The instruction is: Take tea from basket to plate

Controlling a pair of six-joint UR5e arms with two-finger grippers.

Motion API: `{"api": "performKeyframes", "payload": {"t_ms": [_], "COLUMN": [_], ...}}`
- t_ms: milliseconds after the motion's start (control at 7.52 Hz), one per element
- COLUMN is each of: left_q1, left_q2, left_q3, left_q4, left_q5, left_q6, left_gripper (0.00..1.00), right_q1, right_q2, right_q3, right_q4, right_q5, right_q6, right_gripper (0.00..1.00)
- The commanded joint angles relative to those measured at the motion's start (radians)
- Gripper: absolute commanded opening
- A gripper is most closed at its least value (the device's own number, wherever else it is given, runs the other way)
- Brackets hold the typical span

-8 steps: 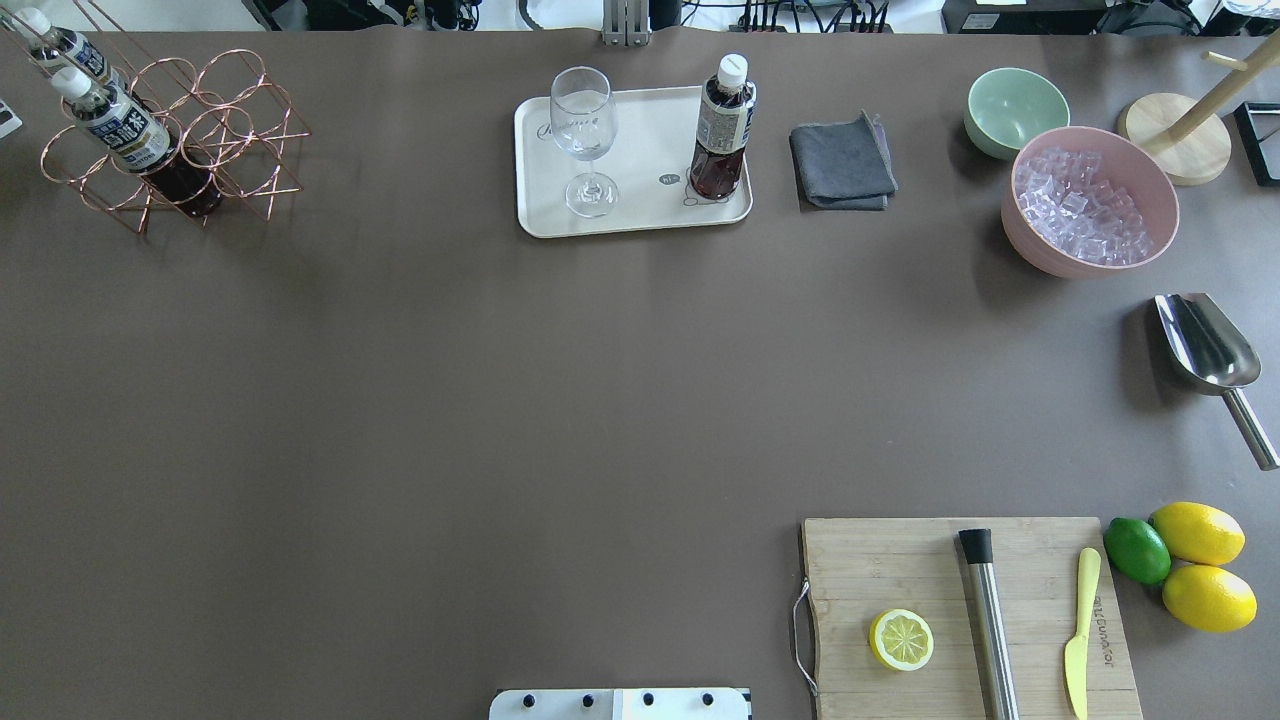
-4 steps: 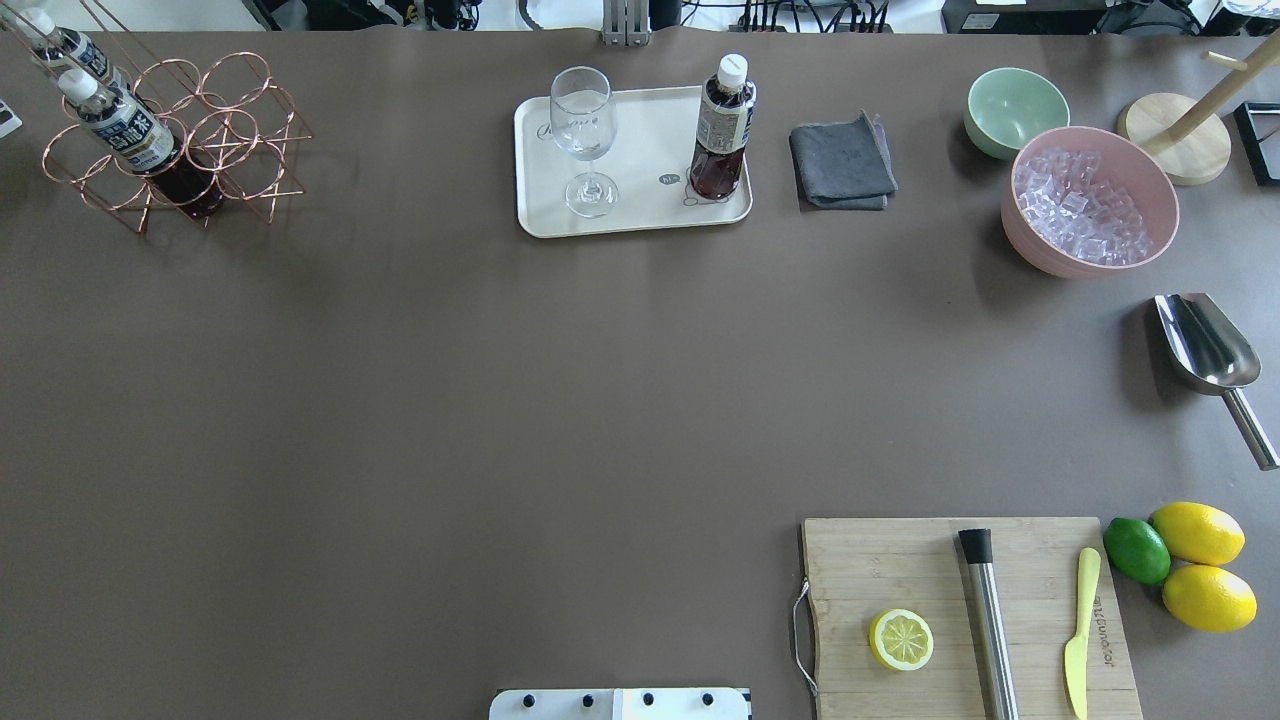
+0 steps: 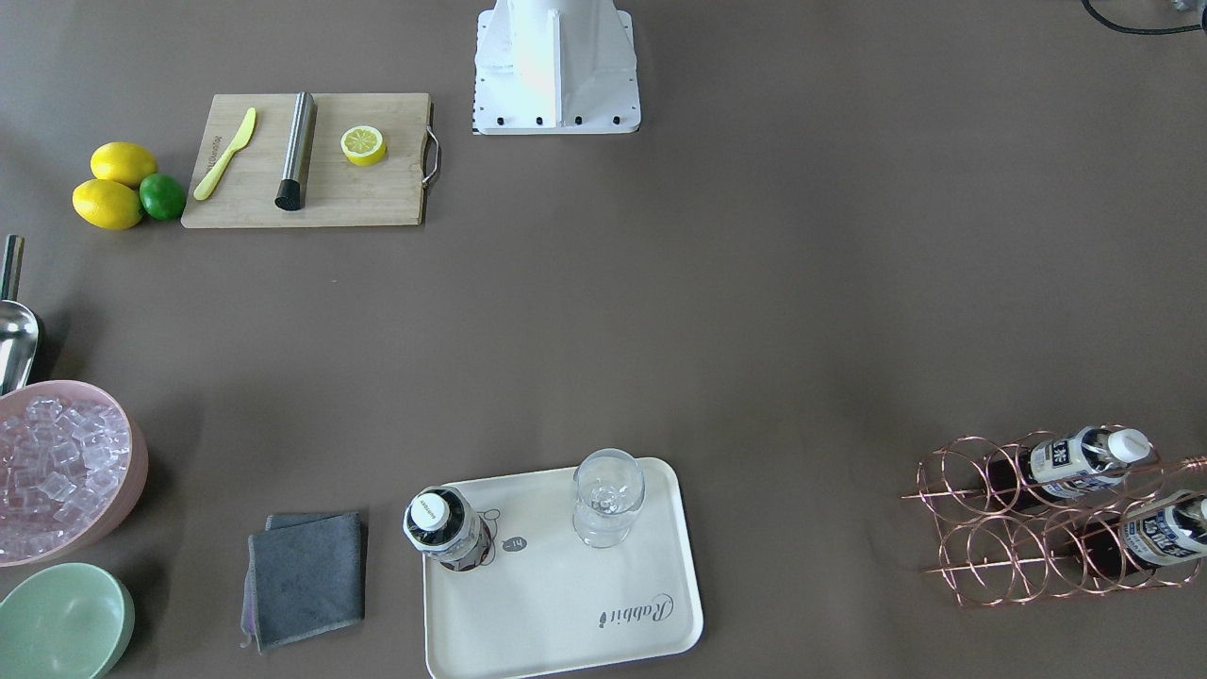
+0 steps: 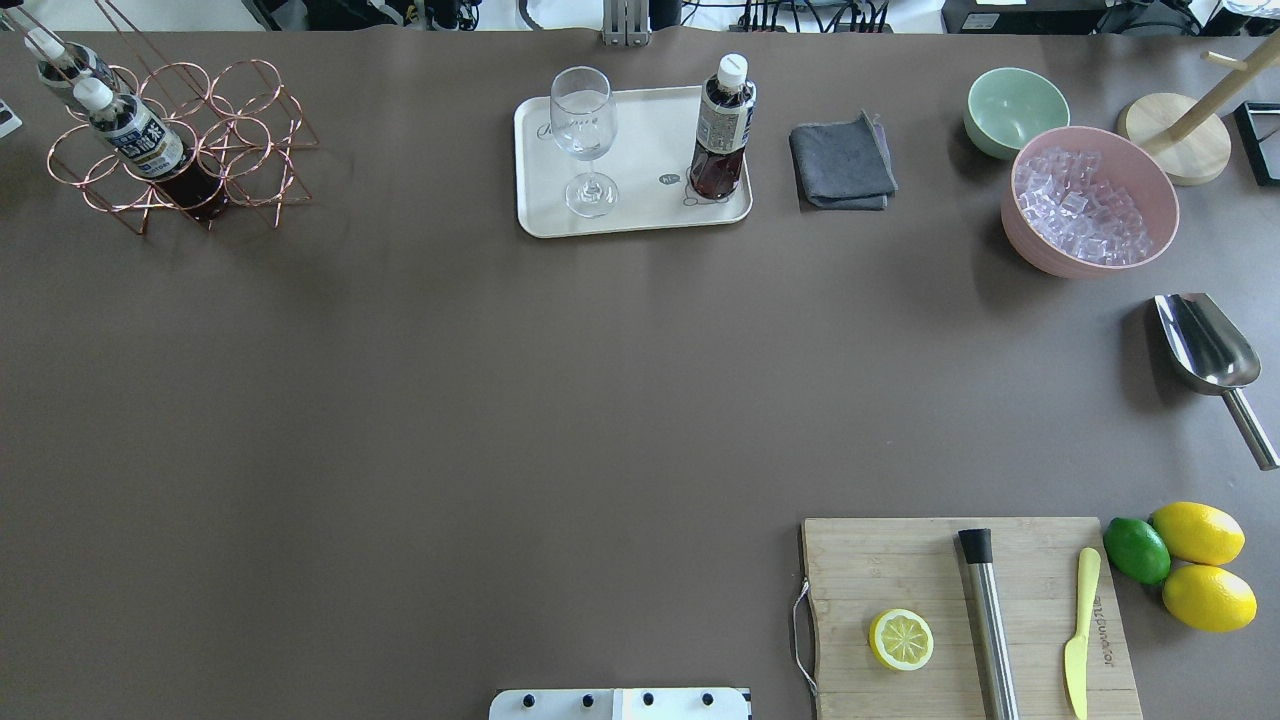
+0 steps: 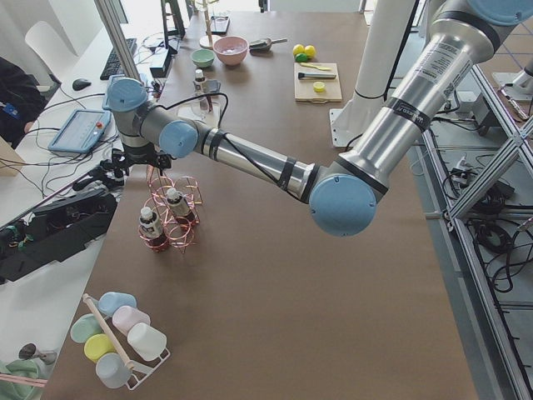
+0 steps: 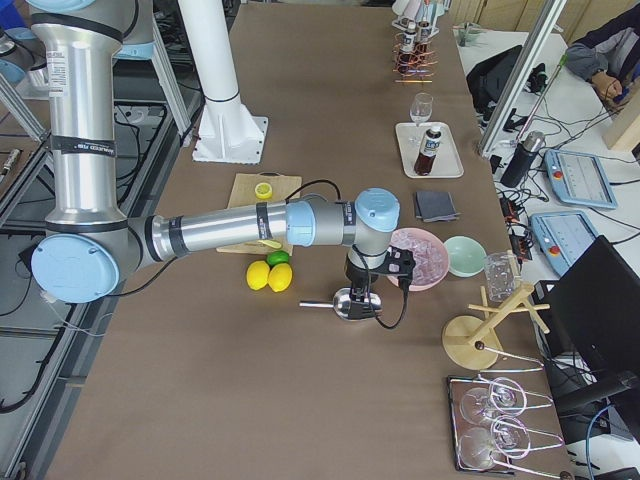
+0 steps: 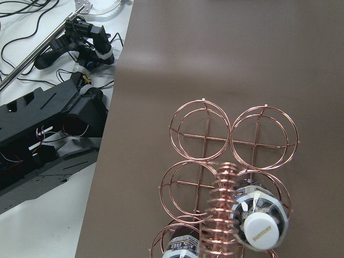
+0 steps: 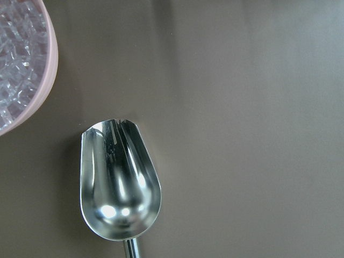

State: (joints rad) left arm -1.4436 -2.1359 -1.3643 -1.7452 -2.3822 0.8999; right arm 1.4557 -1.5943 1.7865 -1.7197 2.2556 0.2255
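Observation:
One tea bottle (image 4: 722,125) stands upright on the cream plate (image 4: 640,215), at its bear-drawing corner; it also shows in the front view (image 3: 443,528). Two more tea bottles (image 4: 135,140) (image 4: 60,62) sit in the rose-gold basket (image 4: 240,130) at the table's far left corner. My left gripper (image 5: 137,160) shows only in the left side view, at the top of the basket's coiled handle (image 7: 223,215); it is open. My right gripper (image 6: 368,298) shows only in the right side view, above the metal scoop (image 8: 119,180); it is open.
A wine glass (image 4: 583,135) stands on the plate beside the tea. A grey cloth (image 4: 842,162), a green bowl (image 4: 1015,108) and a pink bowl of ice (image 4: 1090,200) lie to its right. A cutting board (image 4: 900,560) with tools, lemons and a lime is at the near right.
The basket with its two bottles has shifted a little to the right in the overhead view, and its bottles lean differently. Nothing on the plate has moved.

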Motion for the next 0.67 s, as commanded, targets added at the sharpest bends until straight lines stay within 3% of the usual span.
{"api": "performKeyframes", "payload": {"t_ms": [0,399,532], "left_q1": [-0.032,-0.127,-0.194], "left_q2": [0.065,0.216,0.223], "left_q3": [-0.119,-0.465,-0.488], "left_q4": [0.024,0.287,0.349], "left_q5": [-0.002,0.003,0.000], "left_q6": [-0.038,-0.045,-0.046], "left_gripper": [0.99,0.99,0.99], "right_q1": [0.000,0.000,0.000], "right_q2": [0.001,0.002,0.002], "right_q3": [0.001,0.002,0.002], "right_q4": [0.000,0.000,0.000], "right_q5": [-0.001,-0.001,-0.001], "right_q6": [0.000,0.000,0.002], "right_gripper": [1.00,1.00,1.00]}}
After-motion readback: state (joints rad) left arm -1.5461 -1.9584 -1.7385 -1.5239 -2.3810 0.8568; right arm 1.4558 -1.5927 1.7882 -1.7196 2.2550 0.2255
